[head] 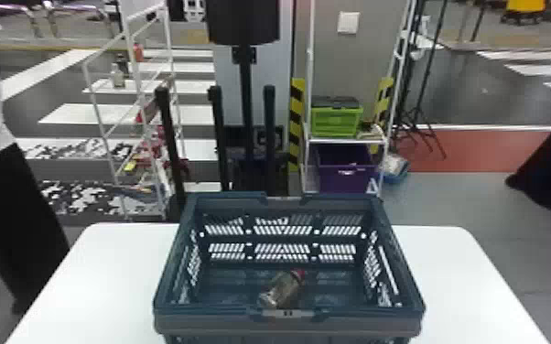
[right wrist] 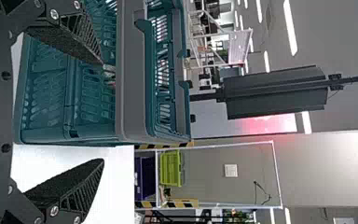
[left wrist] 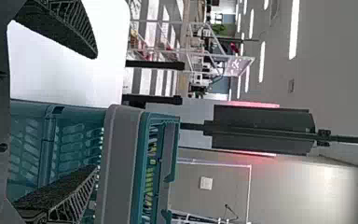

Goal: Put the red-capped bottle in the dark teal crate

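Bottle (head: 281,290), red-capped, lies on its side inside the dark teal crate (head: 357,316), lower centre of the head view, its cap toward the upper right of the frame. The crate sits on a white table (head: 78,279). In their own wrist views, the left gripper (left wrist: 95,112) and the right gripper (right wrist: 103,112) each have fingers spread wide, near the crate. Beyond, right of the head view's upper centre, a green box (head: 337,121) rests on a rack above a purple bin (head: 345,177).
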